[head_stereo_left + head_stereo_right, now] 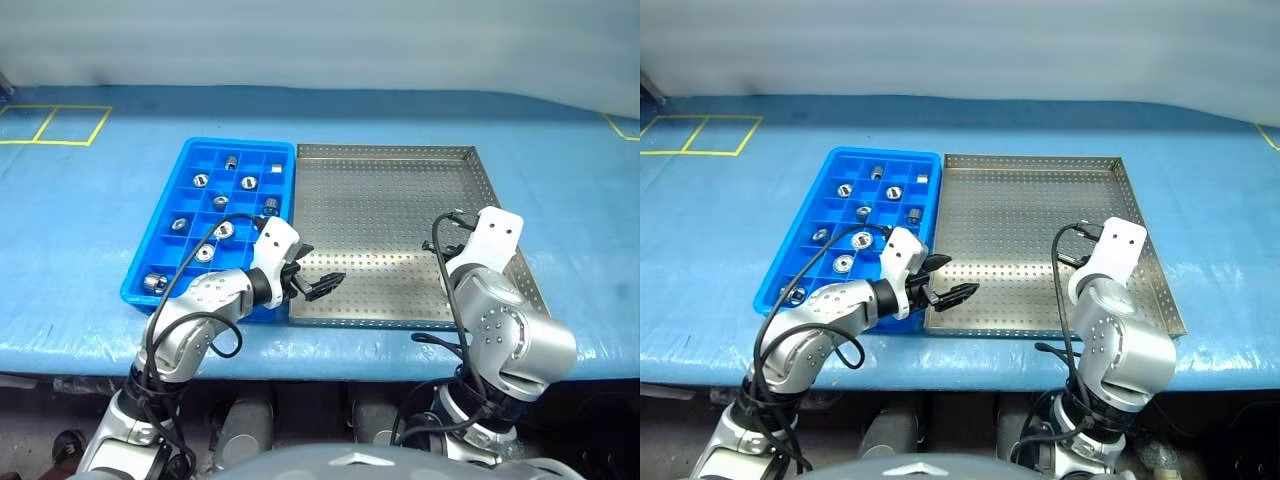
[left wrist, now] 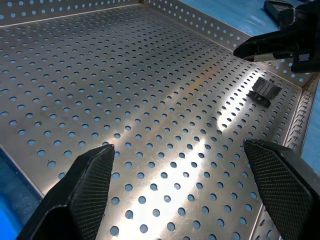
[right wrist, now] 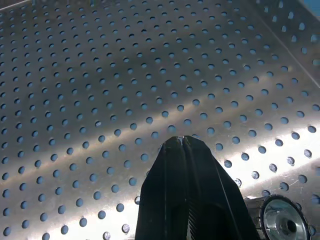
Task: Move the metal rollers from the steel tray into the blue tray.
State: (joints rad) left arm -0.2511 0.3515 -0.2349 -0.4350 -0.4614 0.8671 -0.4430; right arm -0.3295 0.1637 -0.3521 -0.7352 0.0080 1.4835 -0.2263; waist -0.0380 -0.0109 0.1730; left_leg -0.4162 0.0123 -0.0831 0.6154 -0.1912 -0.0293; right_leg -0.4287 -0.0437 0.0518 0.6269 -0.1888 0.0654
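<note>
- On the blue-covered table (image 1: 90, 210) I see the blue tray (image 1: 170, 195) and the steel tray (image 1: 400, 190) side by side, long edges touching, blue tray on the left.
- I count several metal rollers (image 1: 226, 230) in separate compartments of the blue tray.
- One more roller (image 3: 282, 220) lies on the steel tray's perforated floor, just beside my right gripper's fingertips, not between them.
- My right gripper (image 3: 181, 145) has its fingers pressed together, holding nothing, over the steel tray's right side.
- My left gripper (image 1: 318, 283) hangs over the steel tray's near left corner, fingers spread wide and empty.
</note>
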